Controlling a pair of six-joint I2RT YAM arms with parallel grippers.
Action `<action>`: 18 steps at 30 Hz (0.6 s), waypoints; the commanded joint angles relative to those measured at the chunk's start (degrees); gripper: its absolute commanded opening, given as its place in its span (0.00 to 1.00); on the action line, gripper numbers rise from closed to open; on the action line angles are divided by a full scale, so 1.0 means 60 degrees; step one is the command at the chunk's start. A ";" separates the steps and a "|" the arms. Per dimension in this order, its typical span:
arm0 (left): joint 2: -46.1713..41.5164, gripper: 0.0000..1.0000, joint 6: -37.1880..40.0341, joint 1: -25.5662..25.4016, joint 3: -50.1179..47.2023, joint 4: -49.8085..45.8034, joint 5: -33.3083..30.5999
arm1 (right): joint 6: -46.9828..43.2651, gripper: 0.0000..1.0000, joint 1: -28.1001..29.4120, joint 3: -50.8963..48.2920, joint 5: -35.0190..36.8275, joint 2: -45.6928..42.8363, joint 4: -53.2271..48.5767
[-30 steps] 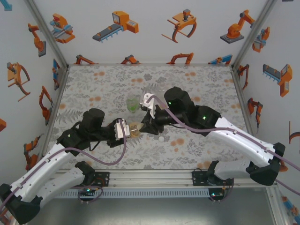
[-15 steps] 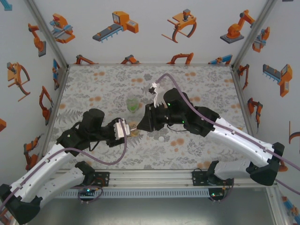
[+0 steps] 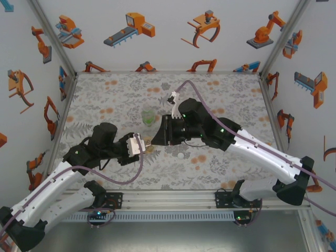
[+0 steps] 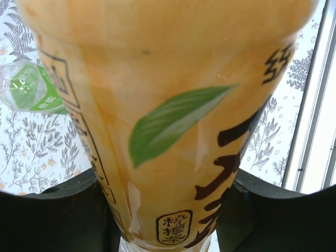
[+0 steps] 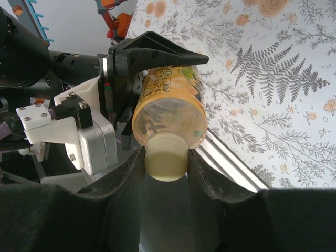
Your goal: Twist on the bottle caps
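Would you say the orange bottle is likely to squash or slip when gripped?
The orange bottle looks thin and see-through, so it probably dents under a hard squeeze. Its glossy label suggests it may slip or twist.

A worktop (image 3: 105,94) covered in a floral print was seen. A green-tinted bottle (image 3: 149,116) was set upright on it, and a white cap (image 3: 181,155) was laid near that bottle, on its near-right side.

Bright, even light from overhead; shadows on the bench (image 3: 105,94) faint and soft. Left wrist view: yellow-orange bottle (image 4: 173,131) too close, soft-focus, pale glare streaks down its side. Right wrist view: near foreground dark, unsharp.
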 commanded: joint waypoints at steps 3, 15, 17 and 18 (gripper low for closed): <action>-0.0088 0.00 -0.0180 -0.0035 0.0107 0.1276 0.0367 | -0.1514 0.41 0.0201 0.0776 0.0022 -0.0023 -0.0643; -0.0082 0.00 -0.0143 -0.0031 0.0096 0.1278 0.0670 | -0.8779 0.55 0.0203 0.1275 -0.0845 -0.0549 -0.1451; -0.0058 0.00 -0.0143 -0.0033 0.0088 0.1271 0.0752 | -1.0383 0.56 0.0204 0.1412 -0.1296 -0.0550 -0.1798; -0.0050 0.00 -0.0124 -0.0026 0.0092 0.1257 0.0803 | -1.1021 0.56 0.0200 0.1451 -0.1454 -0.0548 -0.1942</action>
